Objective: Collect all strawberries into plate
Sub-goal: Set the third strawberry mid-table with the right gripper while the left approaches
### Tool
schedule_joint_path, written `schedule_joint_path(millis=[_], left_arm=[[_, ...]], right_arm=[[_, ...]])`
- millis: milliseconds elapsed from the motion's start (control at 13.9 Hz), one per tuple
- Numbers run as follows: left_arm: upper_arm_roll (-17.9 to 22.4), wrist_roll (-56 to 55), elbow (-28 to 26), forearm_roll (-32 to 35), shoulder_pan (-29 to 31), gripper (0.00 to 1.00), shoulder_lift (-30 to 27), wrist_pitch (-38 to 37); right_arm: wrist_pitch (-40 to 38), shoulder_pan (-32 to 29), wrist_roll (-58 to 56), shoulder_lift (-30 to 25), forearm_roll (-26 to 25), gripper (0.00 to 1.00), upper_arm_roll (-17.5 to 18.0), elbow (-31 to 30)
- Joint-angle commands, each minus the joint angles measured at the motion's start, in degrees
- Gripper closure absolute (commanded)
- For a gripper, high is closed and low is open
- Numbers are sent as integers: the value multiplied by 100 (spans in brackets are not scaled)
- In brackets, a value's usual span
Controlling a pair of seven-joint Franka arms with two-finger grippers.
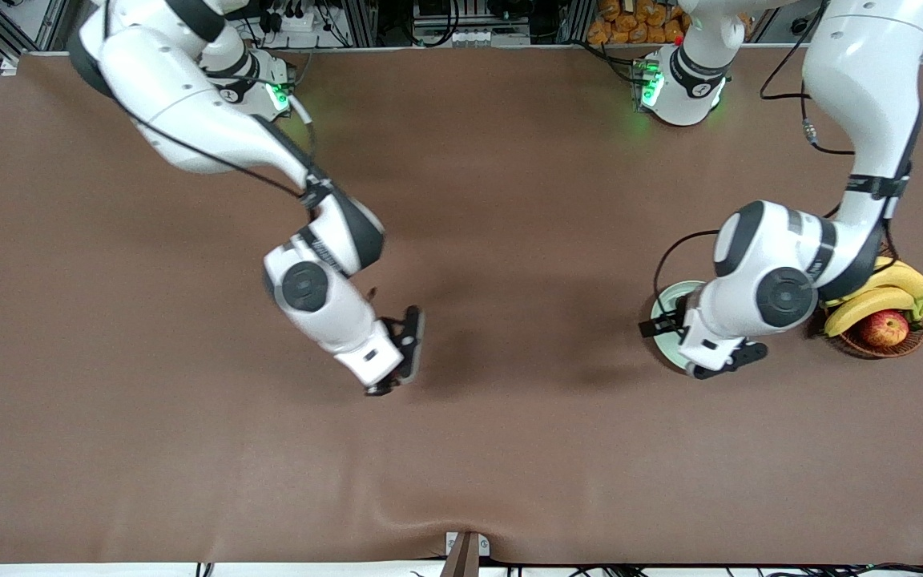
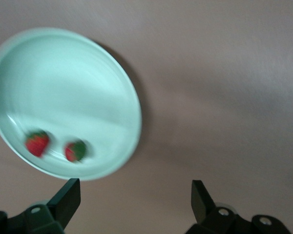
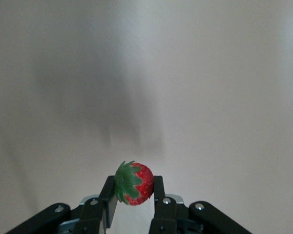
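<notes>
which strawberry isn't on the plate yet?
The strawberry pinched in the right tool, above bare table. The other two strawberries lie on the plate under the open left tool.

left end effector (image 2: pixel 132 202) spread wide, right end effector (image 3: pixel 134 192) clamped, raised

Brown-covered table (image 1: pixel 509 449), cluttered equipment rack (image 1: pixel 445 20)

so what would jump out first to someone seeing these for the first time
The right gripper, over bare brown table mid-table, is shut on a strawberry. The left gripper hangs open above the mint-green plate, where two strawberries lie near the rim. Beside the plate, a wicker basket holds bananas and an apple.
</notes>
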Motion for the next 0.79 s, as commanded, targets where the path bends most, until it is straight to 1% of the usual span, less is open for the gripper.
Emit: schedule_joint_path(millis=[0, 72, 144, 217, 361, 578, 650, 722], left_arm=[[1, -627, 33, 32, -216, 0, 205, 130], [1, -829, 33, 23, -243, 0, 249, 200], [1, -979, 24, 23, -295, 0, 293, 253], [1, -1137, 33, 15, -392, 0, 363, 332], [1, -1593, 33, 6, -559, 0, 503, 595], [1, -2261, 77, -125, -893, 0, 680, 1043], [1, -2516, 190, -230, -1015, 0, 758, 1140], [1, -2797, 444, -362, -1147, 0, 916, 1159]], right_arm=[[153, 613, 1110, 167, -107, 91, -259, 152], [162, 842, 1384, 202, -107, 80, -399, 152], [162, 1053, 1621, 203, -107, 35, -557, 152], [162, 1177, 1754, 194, -107, 0, -733, 152], [162, 1161, 1773, 141, -107, 0, -804, 152], [75, 872, 1869, -61, -81, 0, -822, 152], [74, 670, 1974, -209, -38, 0, -848, 152], [66, 451, 2054, -324, -28, 0, -849, 152]])
